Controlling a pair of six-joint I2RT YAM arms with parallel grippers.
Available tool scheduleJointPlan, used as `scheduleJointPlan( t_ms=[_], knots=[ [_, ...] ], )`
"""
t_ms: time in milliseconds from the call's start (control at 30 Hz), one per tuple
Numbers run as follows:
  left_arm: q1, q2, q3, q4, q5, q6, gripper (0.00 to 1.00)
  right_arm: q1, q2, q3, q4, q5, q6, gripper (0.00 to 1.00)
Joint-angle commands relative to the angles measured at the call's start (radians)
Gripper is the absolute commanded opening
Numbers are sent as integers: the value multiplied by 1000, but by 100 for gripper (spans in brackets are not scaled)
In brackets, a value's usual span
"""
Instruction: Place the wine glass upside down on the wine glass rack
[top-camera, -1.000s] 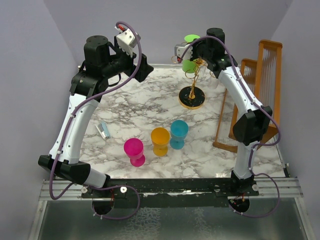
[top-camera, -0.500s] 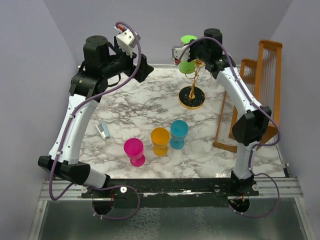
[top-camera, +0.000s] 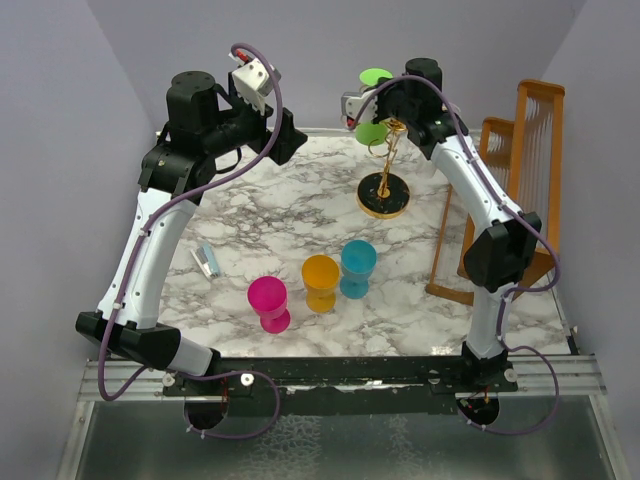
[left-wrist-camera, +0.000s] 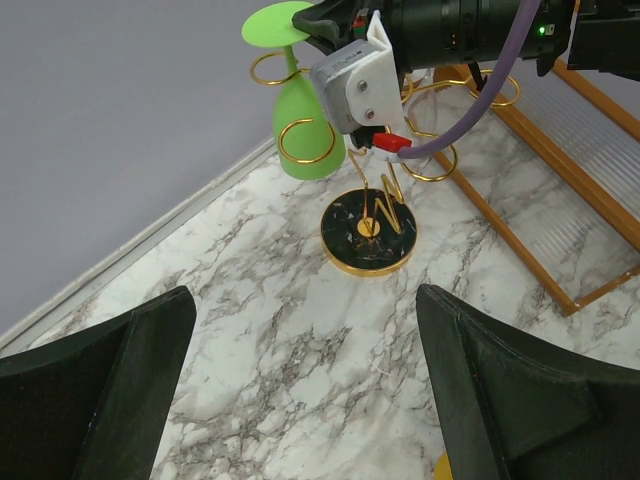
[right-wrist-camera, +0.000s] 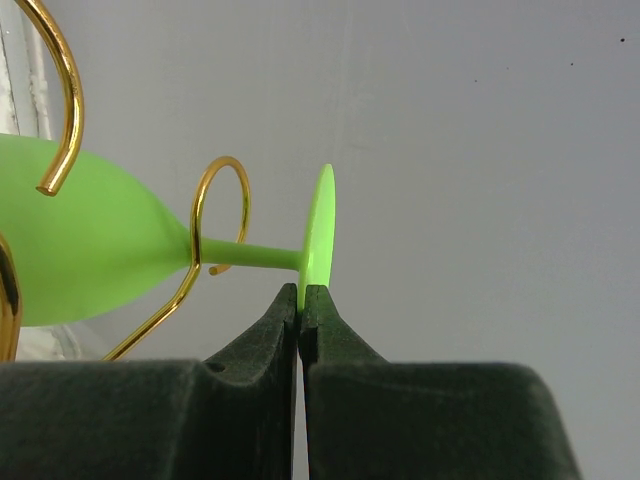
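Note:
The green wine glass (top-camera: 369, 133) hangs upside down, foot up, at the far side of the table. Its stem passes through a ring-ended arm of the gold wine glass rack (top-camera: 384, 196). My right gripper (top-camera: 372, 96) is shut on the rim of the glass's foot. The right wrist view shows the fingertips (right-wrist-camera: 283, 310) pinching the foot of the glass (right-wrist-camera: 321, 225), with a gold ring (right-wrist-camera: 222, 213) around the stem. The left wrist view shows the glass (left-wrist-camera: 305, 150) and the rack's black base (left-wrist-camera: 368, 233). My left gripper (left-wrist-camera: 300, 400) is open and empty, raised left of the rack (top-camera: 290, 135).
A pink glass (top-camera: 269, 303), an orange glass (top-camera: 321, 282) and a blue glass (top-camera: 357, 268) stand near the front. A brown wooden slatted frame (top-camera: 502, 190) stands at the right edge. A small blue-white object (top-camera: 207, 260) lies at the left.
My right gripper has shifted slightly left with the green glass, moving its stem along the rack's arm. The left arm has not moved.

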Motion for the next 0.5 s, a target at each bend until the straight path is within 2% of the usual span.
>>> scheduleJointPlan(
  t_ms=[0, 467],
  knots=[
    [5, -34, -9, 20, 27, 5, 95, 26, -13, -13, 62, 12, 14, 1],
    [6, -35, -7, 18, 28, 9, 95, 34, -18, 43, 17, 41, -13, 1]
  ],
)
